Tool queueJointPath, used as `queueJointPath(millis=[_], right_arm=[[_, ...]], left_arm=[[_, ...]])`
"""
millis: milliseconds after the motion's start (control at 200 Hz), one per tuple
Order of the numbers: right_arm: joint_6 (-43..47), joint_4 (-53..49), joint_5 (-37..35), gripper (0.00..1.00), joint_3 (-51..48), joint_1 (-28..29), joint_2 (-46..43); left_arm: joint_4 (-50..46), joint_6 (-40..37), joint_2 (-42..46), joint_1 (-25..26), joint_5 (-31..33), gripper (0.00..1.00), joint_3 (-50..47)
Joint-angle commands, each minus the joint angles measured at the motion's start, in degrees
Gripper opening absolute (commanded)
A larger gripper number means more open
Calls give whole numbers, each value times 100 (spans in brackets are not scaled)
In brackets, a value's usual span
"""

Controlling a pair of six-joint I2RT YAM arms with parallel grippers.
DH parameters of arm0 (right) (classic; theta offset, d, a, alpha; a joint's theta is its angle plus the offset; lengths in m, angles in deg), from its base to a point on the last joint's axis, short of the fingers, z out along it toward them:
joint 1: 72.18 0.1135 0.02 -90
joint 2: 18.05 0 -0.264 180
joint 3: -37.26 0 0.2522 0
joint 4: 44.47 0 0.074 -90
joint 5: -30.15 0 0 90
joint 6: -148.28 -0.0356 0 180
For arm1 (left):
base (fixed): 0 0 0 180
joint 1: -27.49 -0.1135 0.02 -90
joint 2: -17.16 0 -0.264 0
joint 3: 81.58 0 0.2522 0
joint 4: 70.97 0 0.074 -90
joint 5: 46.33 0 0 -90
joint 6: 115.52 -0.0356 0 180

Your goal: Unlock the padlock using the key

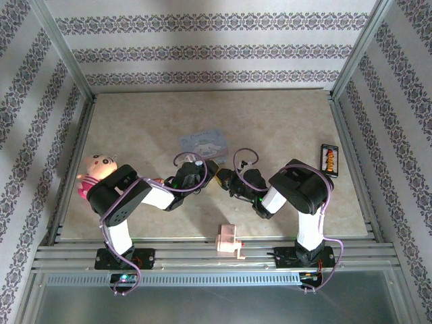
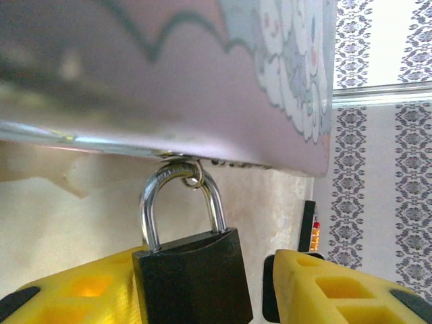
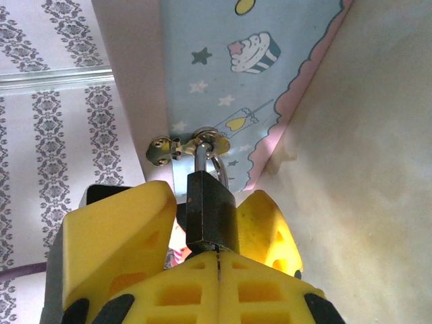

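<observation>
The padlock point(image 2: 192, 280) hangs by its silver shackle from the clasp of a pale blue tin point(image 2: 202, 81), which lies in the middle of the table point(image 1: 283, 121). The left arm's fingers point(image 2: 74, 293) stand apart on either side of the dark body. One finger touches it, and a narrow gap shows beside the other. The right arm's fingers point(image 3: 182, 290) are pressed together just beneath the padlock's base. A thin sliver point(image 3: 217, 253) sits in their seam, too small to tell whether it is the key.
</observation>
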Motion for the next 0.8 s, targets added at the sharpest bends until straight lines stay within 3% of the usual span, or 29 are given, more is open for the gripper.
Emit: queueJointPath(millis=[0,145,255,345,465,630,795], right_arm=[[-155,241,-197,0,46,63,-58],[-116,242,-245,0,-63,63,-111],[-119,242,-237,0,-68,48,-136],[-103,237,-228,0,-64,48,-162],[-102,242,-173,0,-17,59,-164],[-95,242,-122,0,22,91,-127],[-78,242,-98,0,60,121,-95]], left_arm=[[1093,185,-258,105,-61,48,-159],[1764,271,-436,39,76,49,-393],[1366,81,-199,25,115,66,-413],[869,-138,89,8,242,69,-420],[309,-286,316,-78,299,67,-392],[539,-229,120,-190,202,51,-383],[536,-262,-51,-221,149,45,-235]])
